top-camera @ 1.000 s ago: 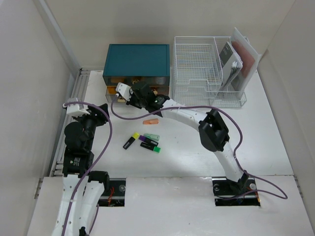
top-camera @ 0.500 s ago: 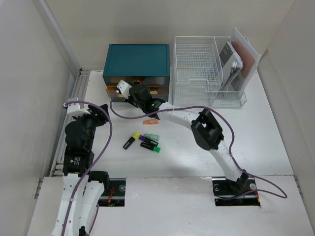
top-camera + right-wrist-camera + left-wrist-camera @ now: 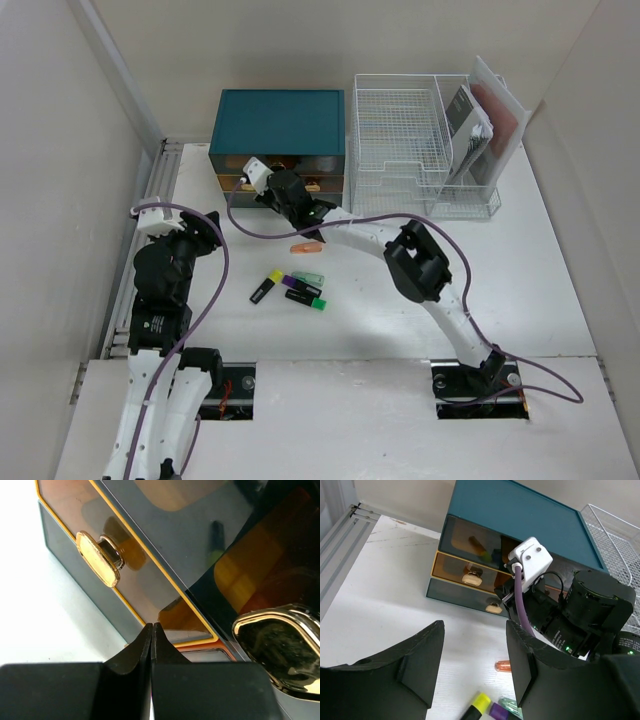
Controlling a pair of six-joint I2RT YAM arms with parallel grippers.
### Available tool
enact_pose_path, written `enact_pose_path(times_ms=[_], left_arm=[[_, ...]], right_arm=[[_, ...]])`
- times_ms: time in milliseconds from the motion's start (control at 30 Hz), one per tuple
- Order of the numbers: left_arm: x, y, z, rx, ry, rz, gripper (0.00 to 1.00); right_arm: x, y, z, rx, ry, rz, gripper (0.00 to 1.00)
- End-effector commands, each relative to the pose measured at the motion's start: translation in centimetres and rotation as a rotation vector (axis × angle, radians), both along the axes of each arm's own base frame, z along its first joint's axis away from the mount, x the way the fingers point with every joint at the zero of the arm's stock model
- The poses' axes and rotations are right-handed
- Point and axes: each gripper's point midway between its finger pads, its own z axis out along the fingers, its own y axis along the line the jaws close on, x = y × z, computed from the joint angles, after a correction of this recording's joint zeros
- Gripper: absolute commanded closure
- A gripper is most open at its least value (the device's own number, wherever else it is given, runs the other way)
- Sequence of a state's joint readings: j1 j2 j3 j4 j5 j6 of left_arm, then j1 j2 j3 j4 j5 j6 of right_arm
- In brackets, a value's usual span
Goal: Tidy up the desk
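White desk [image 3: 540, 300] bears markers [image 3: 304, 298]

Teal drawer box [image 3: 277, 122] nxt to wire rack [image 3: 400, 130]; highlighters [image 3: 298, 286] in front

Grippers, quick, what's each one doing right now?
Left gripper: open, empty.
Right gripper: closed, empty, close to the drawer box.

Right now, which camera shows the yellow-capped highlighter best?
The top external view: the yellow-capped highlighter lies whole on the desk, left of the other markers. The left wrist view catches only its yellow end at the bottom edge. The right wrist view shows drawer fronts, not the highlighter.
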State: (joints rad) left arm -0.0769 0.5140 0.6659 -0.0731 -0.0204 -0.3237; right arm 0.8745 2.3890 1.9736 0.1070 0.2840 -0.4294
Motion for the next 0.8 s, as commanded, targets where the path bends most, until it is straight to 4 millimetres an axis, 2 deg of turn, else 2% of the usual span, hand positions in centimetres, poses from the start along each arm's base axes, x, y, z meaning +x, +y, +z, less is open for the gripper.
enact_pose_path(times_ms=[0, 33, 100, 133, 167, 200, 233, 267, 333, 367, 400, 433, 467, 500, 533, 567, 600, 633, 667, 700, 733, 767], left_arm=[[0.1, 0.1, 0.8, -0.004, -0.035, 0.007, 0.51], [0.1, 0.1, 0.8, -0.004, -0.035, 0.007, 0.51], [0.1, 0.1, 0.8, -0.004, -0.035, 0.007, 0.51], [0.1, 0.1, 0.8, -0.004, -0.035, 0.007, 0.51], [0.2, -0.4, 0.6, -0.005, -0.036, -0.02, 0.51], [0.4, -0.6, 0.7, -0.006, -0.041, -0.034, 0.51], [0.7, -0.9, -0.3, -0.005, -0.01, -0.048, 0.51], [1.0, -1.2, -0.5, -0.016, -0.002, -0.061, 0.49], [1.8, -2.2, -1.6, -0.026, 0.05, -0.109, 0.46], [2.2, -2.5, -1.8, -0.043, 0.061, -0.122, 0.43], [2.3, -3.2, -2.4, -0.056, 0.082, -0.156, 0.35], [2.7, -3.9, -1.9, -0.107, 0.069, -0.181, 0.32], [3.3, -4.4, -2.3, -0.139, 0.087, -0.208, 0.31], [3.5, -5.2, -3.5, -0.178, 0.111, -0.241, 0.29], [3.8, -6.4, -2.9, -0.217, 0.078, -0.305, 0.27], [4.4, -7.4, -3.9, -0.295, 0.114, -0.329, 0.27], [4.4, -8.3, -5.3, -0.335, 0.141, -0.353, 0.27], [4.8, -8.8, -5.8, -0.362, 0.144, -0.364, 0.27], [5.5, -9.3, -5.3, -0.379, 0.106, -0.375, 0.33], [6.3, -10.4, -7.1, -0.395, 0.158, -0.382, 0.37], [6.8, -10.9, -7.8, -0.395, 0.172, -0.393, 0.4], [8.0, -11.5, -9.4, -0.396, 0.208, -0.395, 0.53]], right_arm=[[2.5, -1.6, 5.0, 0.106, -0.124, -0.077, 1.0], [2.3, -1.9, 5.1, 0.104, -0.122, -0.077, 1.0], [0.6, -1.0, 5.0, 0.079, -0.085, 0.04, 1.0], [-1.0, -1.4, 2.9, -0.002, -0.013, 0.102, 1.0], [-2.4, -1.5, 4.7, -0.009, -0.001, 0.165, 1.0], [-4.5, -0.8, 4.8, -0.018, 0.039, 0.282, 0.98], [-6.4, -1.8, 2.9, -0.076, 0.104, 0.337, 0.94], [-7.7, -2.5, 6.3, -0.068, 0.057, 0.385, 0.9], [-9.0, -4.0, 7.8, -0.075, 0.034, 0.395, 0.72], [-9.6, -5.3, 7.1, -0.109, 0.034, 0.384, 0.6], [-9.6, -7.0, 10.0, -0.106, -0.021, 0.329, 0.39], [-9.4, -8.3, 10.7, -0.115, -0.039, 0.293, 0.29], [-9.3, -9.8, 10.7, -0.117, -0.034, 0.257, 0.22], [-9.8, -11.2, 13.5, -0.063, -0.052, 0.232, 0.19], [-9.7, -12.7, 14.5, -0.036, -0.046, 0.227, 0.18], [-9.9, -13.7, 15.6, 0.001, -0.048, 0.219, 0.15], [-11.0, -15.2, 17.6, 0.053, -0.052, 0.215, 0.15], [-11.3, -16.1, 18.6, 0.08, -0.057, 0.214, 0.14], [-11.5, -17.3, 19.5, 0.108, -0.061, 0.211, 0.14], [-11.7, -18.1, 19.6, 0.124, -0.054, 0.204, 0.15], [-12.5, -19.0, 21.1, 0.178, -0.059, 0.194, 0.17], [-12.5, -19.7, 21.9, 0.209, -0.056, 0.204, 0.38]])
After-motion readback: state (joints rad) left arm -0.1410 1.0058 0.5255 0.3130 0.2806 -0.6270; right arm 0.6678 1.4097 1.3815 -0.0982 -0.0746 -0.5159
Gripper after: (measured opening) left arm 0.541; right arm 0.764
